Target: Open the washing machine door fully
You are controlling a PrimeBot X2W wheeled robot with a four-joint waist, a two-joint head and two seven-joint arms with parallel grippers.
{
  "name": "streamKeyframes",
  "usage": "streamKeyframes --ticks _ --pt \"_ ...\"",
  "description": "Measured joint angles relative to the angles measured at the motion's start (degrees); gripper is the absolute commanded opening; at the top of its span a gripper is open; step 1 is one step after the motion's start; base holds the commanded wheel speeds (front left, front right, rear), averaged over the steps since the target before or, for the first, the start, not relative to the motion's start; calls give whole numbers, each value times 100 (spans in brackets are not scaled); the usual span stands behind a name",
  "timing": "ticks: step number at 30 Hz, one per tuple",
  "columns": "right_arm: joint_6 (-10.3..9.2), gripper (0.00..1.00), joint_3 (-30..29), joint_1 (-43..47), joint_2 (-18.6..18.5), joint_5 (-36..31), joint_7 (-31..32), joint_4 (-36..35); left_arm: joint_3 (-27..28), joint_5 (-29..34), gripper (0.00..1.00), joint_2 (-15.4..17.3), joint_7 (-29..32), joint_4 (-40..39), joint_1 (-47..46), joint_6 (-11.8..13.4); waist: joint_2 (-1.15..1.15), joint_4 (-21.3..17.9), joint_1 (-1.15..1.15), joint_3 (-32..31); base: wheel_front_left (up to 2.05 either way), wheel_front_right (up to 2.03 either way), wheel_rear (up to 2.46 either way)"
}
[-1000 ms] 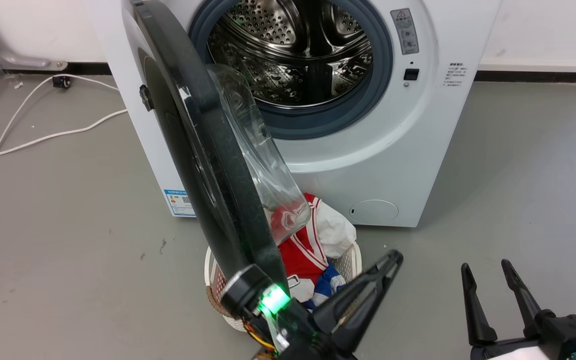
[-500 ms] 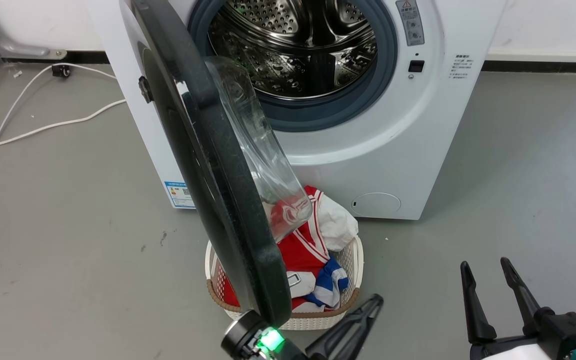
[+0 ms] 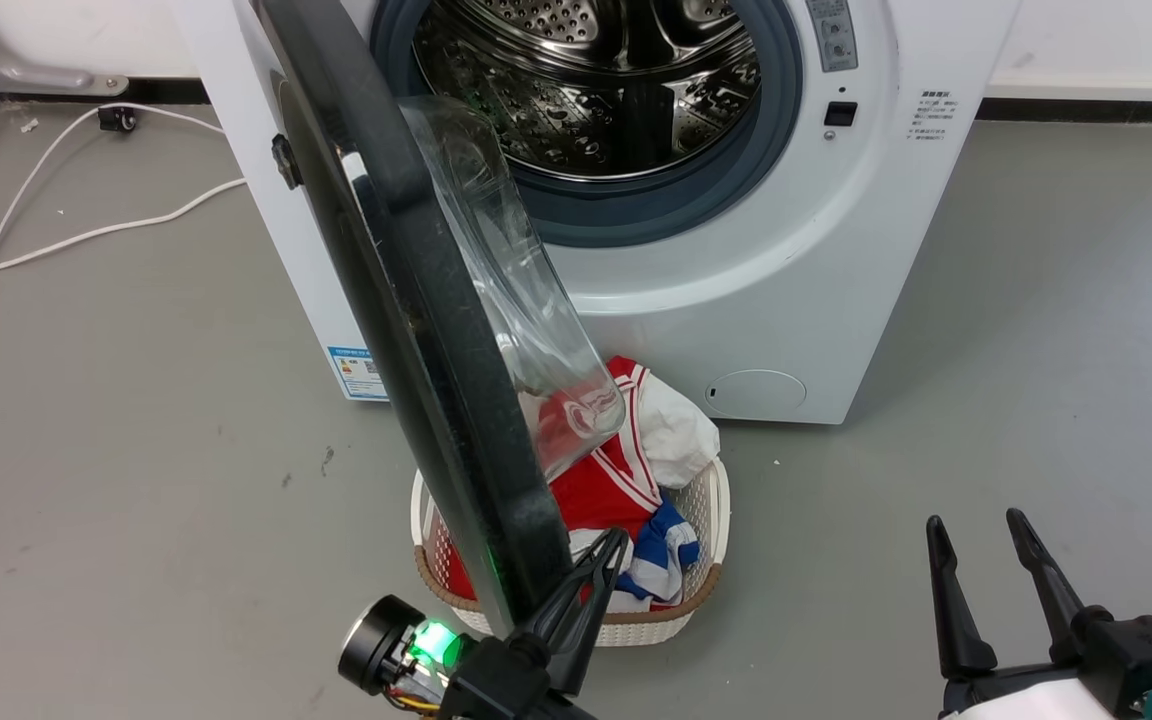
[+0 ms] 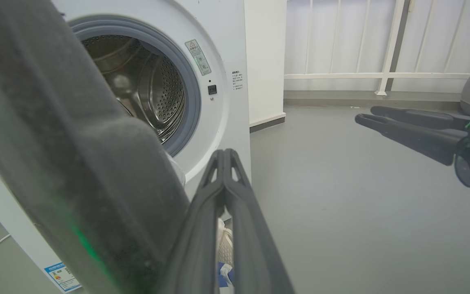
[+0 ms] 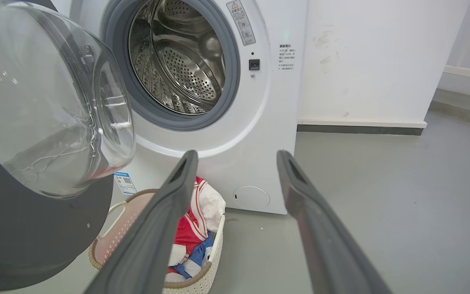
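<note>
Cable: a white cable (image 3: 86, 237) trailed over the grey floor at the far left.
Door position: the washing machine door (image 3: 426, 330) stood swung out from the machine's left side, hanging over the basket.
Door direction: seen edge-on from the head, its rim ran from upper left down to lower centre, outer face to the left.
Door look: a thick black disc, with a bulging clear glass bowl (image 3: 506, 300) facing right.
Left gripper: the left gripper (image 3: 616, 537) had its fingers pressed together on nothing, its tip just beside the door's lower rim; I couldn't tell whether they touched.
Basket: a white woven basket (image 3: 661, 622) held red, white and blue clothes (image 3: 601, 490).
Machine: the washing machine (image 3: 766, 290) showed its steel drum (image 3: 596, 90) open.
Right gripper: the right gripper (image 3: 974, 518) waited at lower right, fingers spread, empty.
</note>
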Motion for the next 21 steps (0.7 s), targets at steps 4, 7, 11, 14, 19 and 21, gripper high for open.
streamKeyframes --ticks 4,7,11,14,19,21 --pt "0 100 -23 -2 0 -3 0 9 115 -8 0 9 -8 24 3 16 0 55 0 -10 0 0 0" --pt "0 100 -9 -1 0 -2 0 16 188 -30 0 11 -9 30 26 58 0 112 0 -33 0 0 0" --pt "0 100 -15 14 0 8 1 21 350 -44 0 75 -23 14 126 116 0 222 0 -73 0 0 0" --pt "0 100 5 20 1 48 1 38 404 -53 0 58 -23 14 164 126 0 334 0 -104 0 0 0" --pt "0 100 64 52 2 98 0 76 556 -87 0 76 -24 33 299 188 0 539 0 -169 0 0 0" --pt "0 100 58 57 1 107 0 82 637 -114 0 75 -23 41 356 212 0 624 0 -189 0 0 0"
